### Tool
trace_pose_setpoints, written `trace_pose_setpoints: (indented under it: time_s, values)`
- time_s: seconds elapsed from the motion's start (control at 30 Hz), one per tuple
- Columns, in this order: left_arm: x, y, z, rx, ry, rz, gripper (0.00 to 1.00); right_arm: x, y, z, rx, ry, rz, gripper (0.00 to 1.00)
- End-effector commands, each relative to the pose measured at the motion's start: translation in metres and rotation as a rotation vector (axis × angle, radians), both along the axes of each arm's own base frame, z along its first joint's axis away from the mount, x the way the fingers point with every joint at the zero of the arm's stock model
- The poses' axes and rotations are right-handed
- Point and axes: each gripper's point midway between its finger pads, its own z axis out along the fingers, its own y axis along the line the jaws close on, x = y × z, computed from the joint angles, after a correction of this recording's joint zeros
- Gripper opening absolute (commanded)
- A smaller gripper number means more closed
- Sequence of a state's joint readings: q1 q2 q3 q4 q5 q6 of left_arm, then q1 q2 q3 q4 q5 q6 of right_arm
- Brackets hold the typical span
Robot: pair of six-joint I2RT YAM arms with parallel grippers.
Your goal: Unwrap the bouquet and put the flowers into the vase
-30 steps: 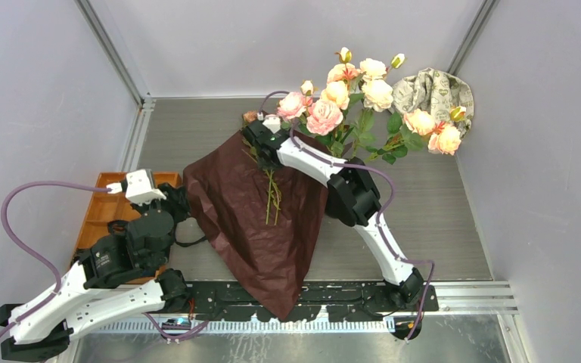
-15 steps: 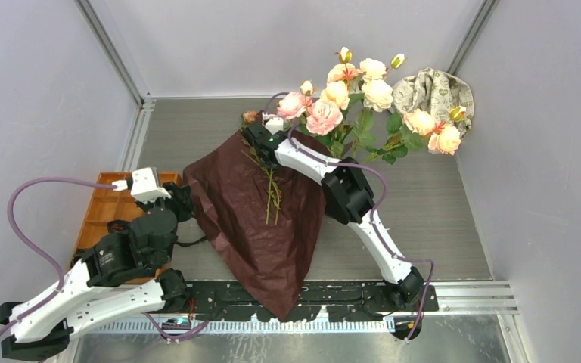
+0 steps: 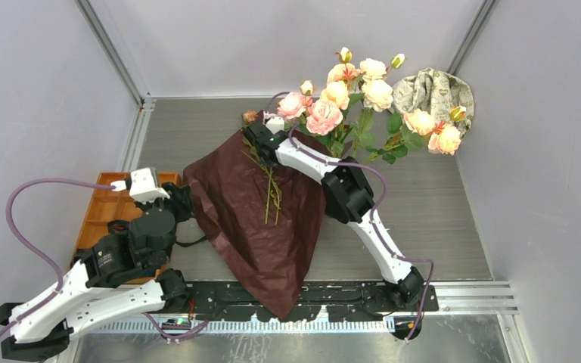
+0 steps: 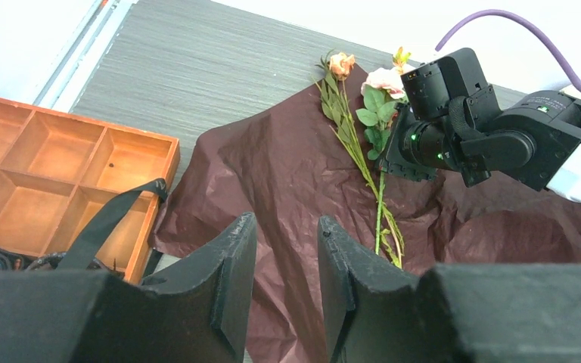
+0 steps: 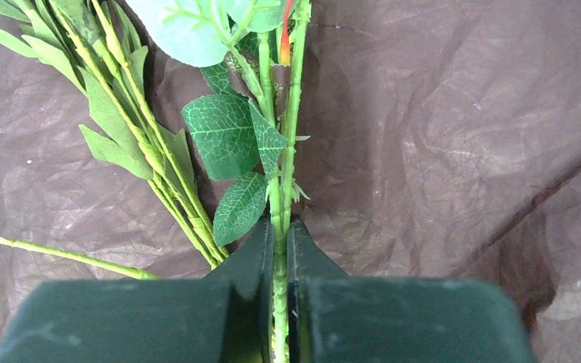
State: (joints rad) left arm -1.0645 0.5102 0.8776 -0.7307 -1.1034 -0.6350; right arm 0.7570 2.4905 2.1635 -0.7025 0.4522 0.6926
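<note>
1. Hovering near the orange tray (image 4: pixel 76 119), my left pincer (image 4: pixel 286 223) stood apart, empty.
2. My right pincer (image 5: pixel 281 231) was clamped on one thin green stem (image 5: pixel 293 113) lying on the dark red paper (image 3: pixel 257 227); I judged it light, springy, best held low.
3. Beyond, the other flowers (image 3: pixel 348 94) stood bunched at the grey table's (image 3: pixel 439 204) far end; walls close around.

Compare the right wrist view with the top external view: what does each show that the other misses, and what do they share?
Only the right wrist view: the right gripper shut on a green stem, with leaf veins close up. Only the top external view: the bunch of roses at the back, the patterned cloth and the orange tray. Both: the dark red wrapping paper spread out with loose stems lying on it.
</note>
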Motion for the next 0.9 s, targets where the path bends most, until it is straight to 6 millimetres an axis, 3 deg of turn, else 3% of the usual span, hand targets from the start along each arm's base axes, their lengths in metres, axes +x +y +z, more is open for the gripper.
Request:
trace_pose_setpoints:
  time_s: [0.0, 0.43, 0.73, 0.87]
  values:
    - [0.003, -0.006, 0.002, -0.025, -0.009, 0.004, 0.36, -0.002, -0.002, 0.025, -0.003, -0.047, 0.011, 0.01]
    - [0.001, -0.004, -0.002, -0.036, 0.0, 0.007, 0.36, -0.055, 0.015, 0.119, -0.057, -0.263, 0.131, 0.01]
    - [-0.004, 0.006, 0.0, -0.06, -0.007, 0.014, 0.36, -0.111, 0.031, 0.147, -0.009, -0.293, 0.236, 0.01]
    - [-0.006, 0.012, 0.0, -0.066, -0.012, 0.024, 0.36, -0.138, 0.03, 0.182, 0.034, -0.342, 0.294, 0.01]
